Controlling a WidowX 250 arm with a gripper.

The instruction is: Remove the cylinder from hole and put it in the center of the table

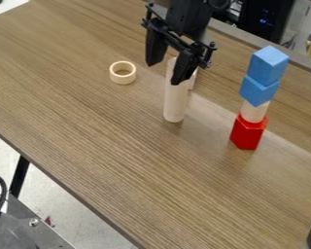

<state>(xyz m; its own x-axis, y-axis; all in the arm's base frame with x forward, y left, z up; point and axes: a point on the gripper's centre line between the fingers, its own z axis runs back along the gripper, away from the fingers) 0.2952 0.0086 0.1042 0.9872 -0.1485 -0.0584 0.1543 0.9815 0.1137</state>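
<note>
My gripper [164, 74] hangs over the back middle of the table, open, its two black fingers apart at the top of a tall pale wooden cylinder [175, 102]. That cylinder stands upright on the wood-grain table [132, 155]. One finger overlaps its upper right side; the other is left of it, with a gap between. A pale wooden ring [122, 79] with a round hole lies to the left, apart from the cylinder and with nothing standing in it.
Right of the gripper rises a stack: a red block [248, 133], a short pale cylinder [254, 112] and two blue blocks [265, 73]. Another pale piece [193, 81] is partly hidden behind the tall cylinder. The table's front edge runs diagonally at lower left.
</note>
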